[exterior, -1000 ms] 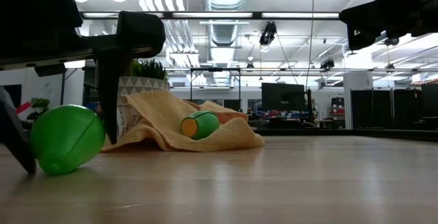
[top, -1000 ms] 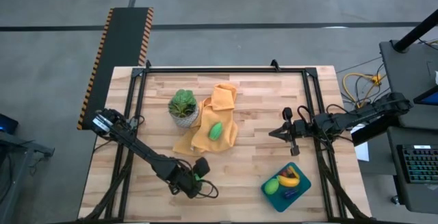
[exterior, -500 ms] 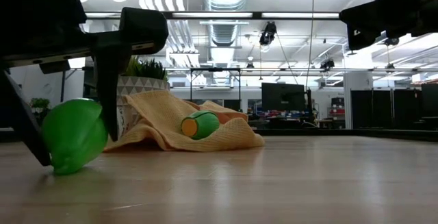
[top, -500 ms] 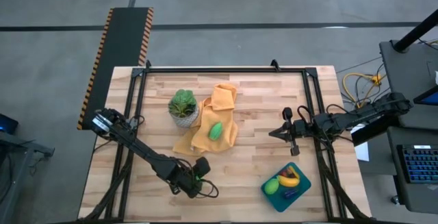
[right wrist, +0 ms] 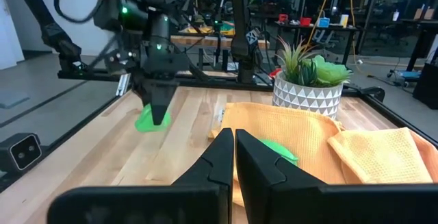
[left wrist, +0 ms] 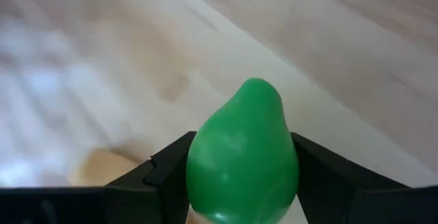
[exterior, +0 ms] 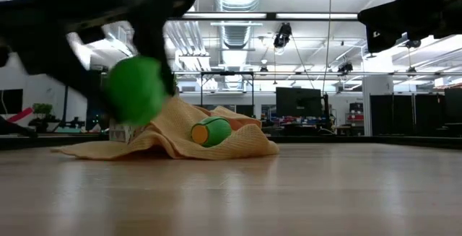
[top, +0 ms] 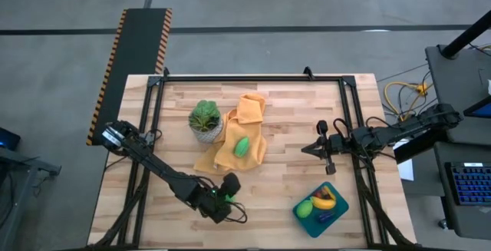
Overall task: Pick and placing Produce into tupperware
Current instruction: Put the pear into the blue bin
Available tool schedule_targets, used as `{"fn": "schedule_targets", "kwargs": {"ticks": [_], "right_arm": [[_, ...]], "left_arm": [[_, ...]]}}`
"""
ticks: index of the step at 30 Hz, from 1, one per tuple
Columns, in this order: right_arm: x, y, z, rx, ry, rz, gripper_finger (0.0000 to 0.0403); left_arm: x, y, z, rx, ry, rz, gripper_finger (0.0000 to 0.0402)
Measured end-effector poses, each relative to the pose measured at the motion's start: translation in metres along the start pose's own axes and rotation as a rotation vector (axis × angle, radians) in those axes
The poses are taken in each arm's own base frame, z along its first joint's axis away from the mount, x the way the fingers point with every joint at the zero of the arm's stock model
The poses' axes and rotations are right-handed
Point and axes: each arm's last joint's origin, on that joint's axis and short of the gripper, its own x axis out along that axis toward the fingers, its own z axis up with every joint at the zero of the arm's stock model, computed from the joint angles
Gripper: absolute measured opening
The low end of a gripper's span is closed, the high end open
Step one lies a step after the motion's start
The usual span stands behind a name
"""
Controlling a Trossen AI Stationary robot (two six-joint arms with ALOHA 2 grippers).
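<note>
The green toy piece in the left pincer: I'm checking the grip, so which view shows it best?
The left wrist view: the green piece is large in it, clamped between both fingers. The low view shows it blurred above the table, the right wrist view small and distant, the high view barely a speck.

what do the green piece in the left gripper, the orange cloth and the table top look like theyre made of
Green piece held by the left gripper: probably smooth moulded plastic, with an even colour and a soft sheen.
Orange cloth: woven fabric, matte, with a fine grid texture and soft folds.
Table top: light wood strips, like butcher block, with visible grain.
</note>
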Motion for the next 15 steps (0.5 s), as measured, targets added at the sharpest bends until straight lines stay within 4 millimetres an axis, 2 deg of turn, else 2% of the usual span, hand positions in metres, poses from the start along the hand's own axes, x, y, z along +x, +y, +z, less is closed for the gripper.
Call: {"fn": "schedule_targets", "kwargs": {"ticks": [3, 7, 15], "right_arm": [[0.0, 0.0, 0.0, 0.0, 0.0, 0.0, 0.0009], [0.0, 0.0, 0.0, 0.0, 0.0, 0.0, 0.0009], [0.0, 0.0, 0.0, 0.0, 0.0, 0.0, 0.0009]], "left_arm": [[-0.001, 0.008, 0.006, -0.039, -0.04, 0.076, 0.0194], [-0.002, 0.023, 0.02, -0.13, -0.19, 0.193, 0.0195], [-0.01, 0.055, 0.036, -0.183, -0.452, 0.379, 0.0195]]}}
